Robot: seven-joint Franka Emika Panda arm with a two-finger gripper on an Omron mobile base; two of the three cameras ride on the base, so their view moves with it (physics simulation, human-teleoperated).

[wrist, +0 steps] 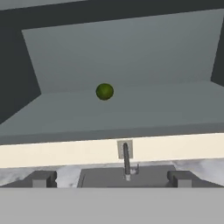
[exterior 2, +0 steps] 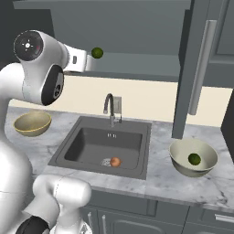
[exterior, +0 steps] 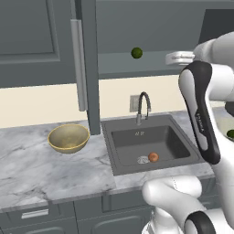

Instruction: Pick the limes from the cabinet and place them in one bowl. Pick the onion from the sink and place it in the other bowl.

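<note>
Gripper [wrist: 112,178] spread wide, holding nothing, touching nothing, aimed at the open cabinet [wrist: 131,52]. One lime [wrist: 104,92], dark green and bumpy, alone on the grey shelf [wrist: 144,109] at 12 o'clock from the gripper. Second lime [exterior 2: 194,159] inside the pale cream-grey bowl [exterior 2: 177,162]. Orange-red onion [exterior 2: 115,162] beside the drain in the sink [exterior 2: 91,146]. Golden-tan bowl [exterior: 68,138] on the marbled tabletop [exterior: 41,169], at 9 o'clock from the sink. Curved faucet [exterior: 142,107] before a cream wall.

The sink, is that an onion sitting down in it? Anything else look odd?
Yes, the onion lies in the sink beside the drain. Otherwise one lime sits on the cabinet shelf, another in the cream bowl. Nothing spilled.
</note>
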